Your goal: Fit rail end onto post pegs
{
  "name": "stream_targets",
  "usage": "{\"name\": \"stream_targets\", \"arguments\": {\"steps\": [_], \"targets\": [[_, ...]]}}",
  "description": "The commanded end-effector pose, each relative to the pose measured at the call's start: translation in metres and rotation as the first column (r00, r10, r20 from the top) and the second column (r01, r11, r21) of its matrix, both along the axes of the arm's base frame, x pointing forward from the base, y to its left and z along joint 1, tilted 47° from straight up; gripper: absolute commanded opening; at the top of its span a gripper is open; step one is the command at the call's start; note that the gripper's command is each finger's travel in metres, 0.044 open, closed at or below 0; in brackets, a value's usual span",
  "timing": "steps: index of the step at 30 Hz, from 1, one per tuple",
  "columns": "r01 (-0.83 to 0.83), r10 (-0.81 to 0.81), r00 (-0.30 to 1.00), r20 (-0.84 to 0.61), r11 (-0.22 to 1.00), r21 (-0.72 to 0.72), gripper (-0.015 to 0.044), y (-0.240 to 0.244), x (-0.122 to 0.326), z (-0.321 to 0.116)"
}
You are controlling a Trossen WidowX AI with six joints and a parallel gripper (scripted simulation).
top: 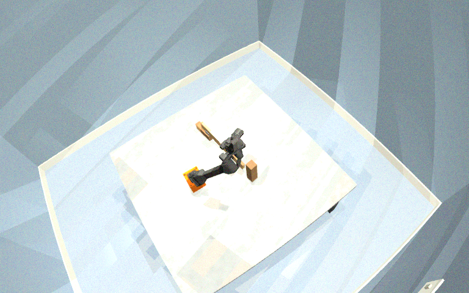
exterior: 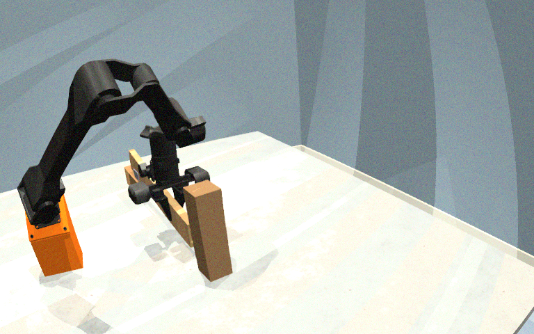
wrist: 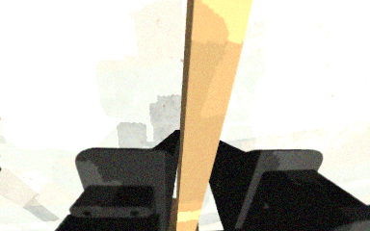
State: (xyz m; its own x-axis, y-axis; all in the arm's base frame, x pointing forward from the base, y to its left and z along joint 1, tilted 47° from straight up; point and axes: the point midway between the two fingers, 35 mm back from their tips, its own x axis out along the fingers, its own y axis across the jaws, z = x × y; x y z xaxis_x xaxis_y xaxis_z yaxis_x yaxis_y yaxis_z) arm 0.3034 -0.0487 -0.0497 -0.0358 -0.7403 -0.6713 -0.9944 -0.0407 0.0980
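The long wooden rail (top: 215, 138) (exterior: 184, 227) (wrist: 207, 87) slopes down from the low footboard block (top: 203, 132) (exterior: 128, 177) toward the post (top: 251, 171) (exterior: 208, 232). Its far end is at the grey bracket (exterior: 135, 173) on the block. Its near end is low beside the post; in the exterior view the post partly covers it, and I cannot tell whether it touches the table. My gripper (exterior: 175, 210) (wrist: 188, 134) points down and is shut on the rail, one finger on each side, a little back from the near end. The pegs and the rail's holes are hidden.
The arm's orange base (top: 196, 186) (exterior: 58, 255) stands on the pale table (top: 294, 193) (exterior: 354, 255), to the left of the rail in the exterior view. The post stands close to the gripper's right side there.
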Motion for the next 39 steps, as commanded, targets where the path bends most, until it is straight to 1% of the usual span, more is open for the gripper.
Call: {"name": "stream_targets", "arguments": {"steps": [1,39], "targets": [[-0.010,0.009,1.000,0.009,1.000,0.016,0.0000,0.008,0.005,0.003],[-0.010,0.009,1.000,0.009,1.000,0.017,0.0000,0.022,0.006,0.015]]}}
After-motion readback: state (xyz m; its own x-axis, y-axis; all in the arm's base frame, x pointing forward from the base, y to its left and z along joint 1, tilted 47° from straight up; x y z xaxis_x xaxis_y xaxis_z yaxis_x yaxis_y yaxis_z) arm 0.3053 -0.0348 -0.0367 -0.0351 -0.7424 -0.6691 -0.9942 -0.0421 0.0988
